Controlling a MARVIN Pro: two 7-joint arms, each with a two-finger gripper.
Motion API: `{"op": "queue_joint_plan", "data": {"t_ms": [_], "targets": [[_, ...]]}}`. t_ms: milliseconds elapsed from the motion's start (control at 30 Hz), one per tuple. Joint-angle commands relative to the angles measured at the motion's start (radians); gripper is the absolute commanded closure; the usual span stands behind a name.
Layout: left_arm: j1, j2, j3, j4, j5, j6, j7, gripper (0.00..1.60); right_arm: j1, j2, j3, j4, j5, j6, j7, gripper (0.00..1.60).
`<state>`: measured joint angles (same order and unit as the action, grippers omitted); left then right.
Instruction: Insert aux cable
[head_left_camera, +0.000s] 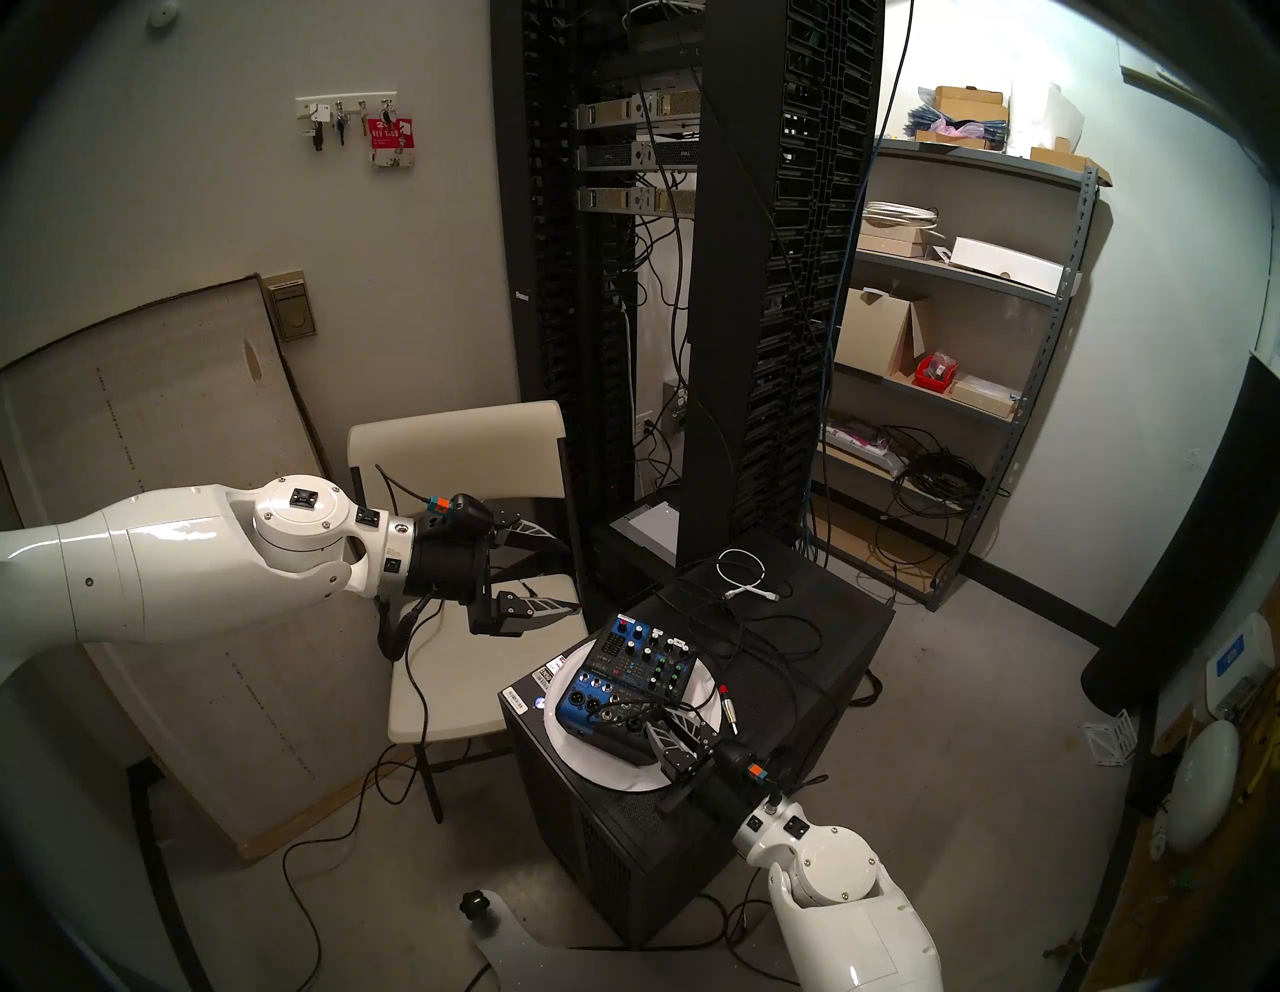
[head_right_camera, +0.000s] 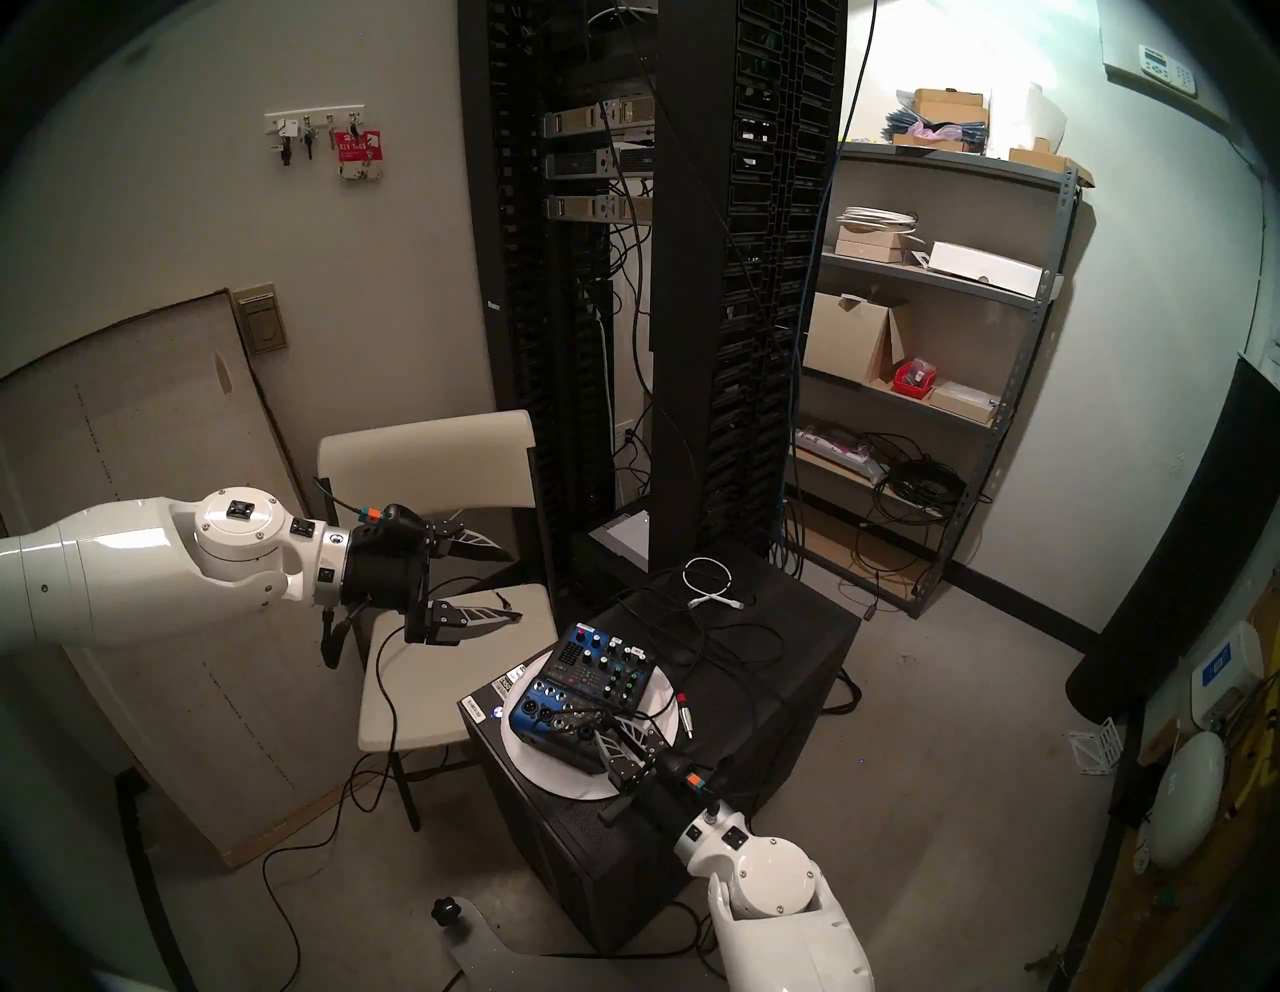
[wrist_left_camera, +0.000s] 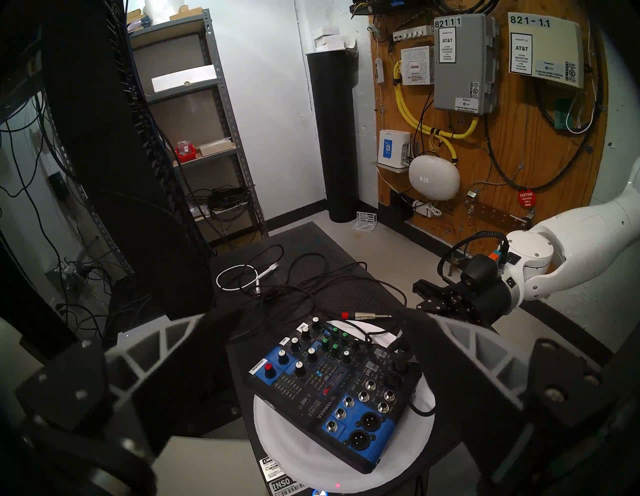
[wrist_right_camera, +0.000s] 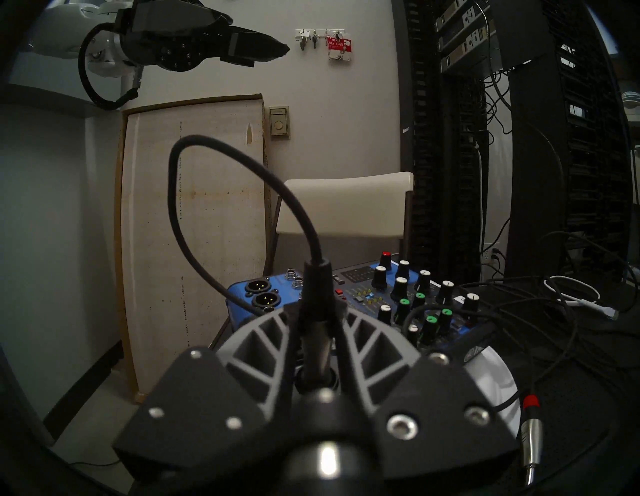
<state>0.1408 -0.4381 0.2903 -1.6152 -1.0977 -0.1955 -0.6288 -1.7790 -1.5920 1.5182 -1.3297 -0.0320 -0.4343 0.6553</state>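
right claw (wrist_right_camera: 317, 324) fingers flank aux cable (wrist_right_camera: 313, 298) plug, grip unclear | plug upright at mixer (wrist_left_camera: 332, 391) near edge, socket hidden | left claw (head_left_camera: 537, 571) open, empty, well apart over chair (head_left_camera: 443, 665)

Room dim, brightest toward 1–2 o'clock in head views; fisheye bending and dark rim at all edges; right claw (wrist_right_camera: 317, 332) close-up soft, out of focus; glare on white arm shells.
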Motion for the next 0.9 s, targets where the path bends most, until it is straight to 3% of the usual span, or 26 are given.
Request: {"op": "queue_joint_plan", "data": {"t_ms": [0,100,133,167,233,867], "targets": [[-0.014,-0.004,-0.013,-0.004,-0.006,-0.003,-0.002,0.00,-0.001,-0.001,0.001,-0.030,0.018,-0.006,-0.001,0.82],[-0.013,-0.004,-0.012,-0.004,-0.006,-0.004,0.001,0.00,-0.002,-0.001,0.002,-0.041,0.025,0.000,0.003,0.80],[-0.012,-0.005,-0.012,-0.004,-0.006,-0.004,0.001,0.00,-0.002,-0.001,0.002,-0.043,0.026,0.001,0.004,0.57],[-0.012,-0.005,-0.012,-0.004,-0.006,-0.004,0.001,0.00,-0.002,-0.001,0.002,-0.043,0.026,0.001,0.004,0.57],[-0.013,-0.006,-0.011,-0.003,-0.006,-0.005,0.002,0.00,-0.004,-0.001,0.002,-0.053,0.031,0.003,0.005,0.17],[-0.013,-0.008,-0.009,-0.001,-0.008,-0.004,0.000,0.00,-0.047,0.012,0.045,-0.161,0.057,0.048,0.032,0.17]]}}
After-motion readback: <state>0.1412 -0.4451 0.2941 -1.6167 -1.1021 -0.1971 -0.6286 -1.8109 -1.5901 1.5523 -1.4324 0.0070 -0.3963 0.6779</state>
